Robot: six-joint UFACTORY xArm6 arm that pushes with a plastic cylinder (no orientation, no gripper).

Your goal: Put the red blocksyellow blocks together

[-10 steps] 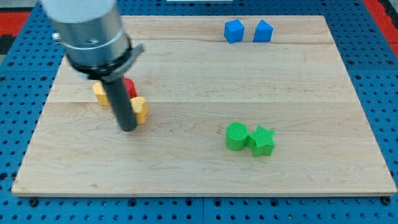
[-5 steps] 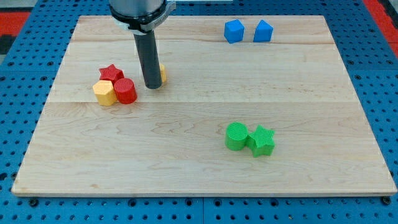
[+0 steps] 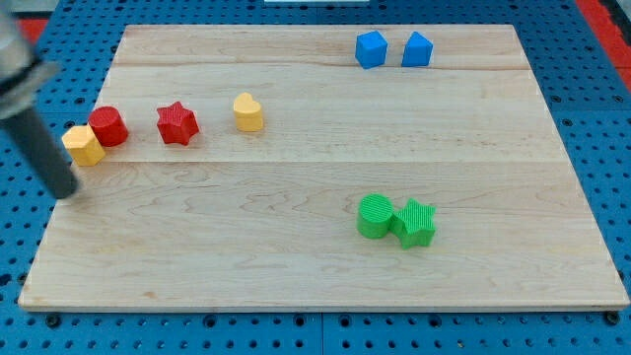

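Observation:
A yellow hexagon block (image 3: 84, 145) lies at the board's left edge, touching a red cylinder (image 3: 107, 126) just up and right of it. A red star (image 3: 177, 123) lies apart to the right of the cylinder. A yellow heart-shaped block (image 3: 248, 112) lies further right, apart from the star. My rod comes in from the view's upper left, and my tip (image 3: 65, 189) rests at the board's left edge, just below and left of the yellow hexagon, not touching it.
Two blue blocks (image 3: 371, 48) (image 3: 417, 48) sit side by side at the board's top right. A green cylinder (image 3: 375, 216) and a green star (image 3: 416, 222) touch each other right of centre. The wooden board (image 3: 315, 266) lies on a blue pegboard.
My tip has swung from beside the yellow heart to the board's left edge. The yellow hexagon and red cylinder have shifted left, away from the red star. The heart now shows fully.

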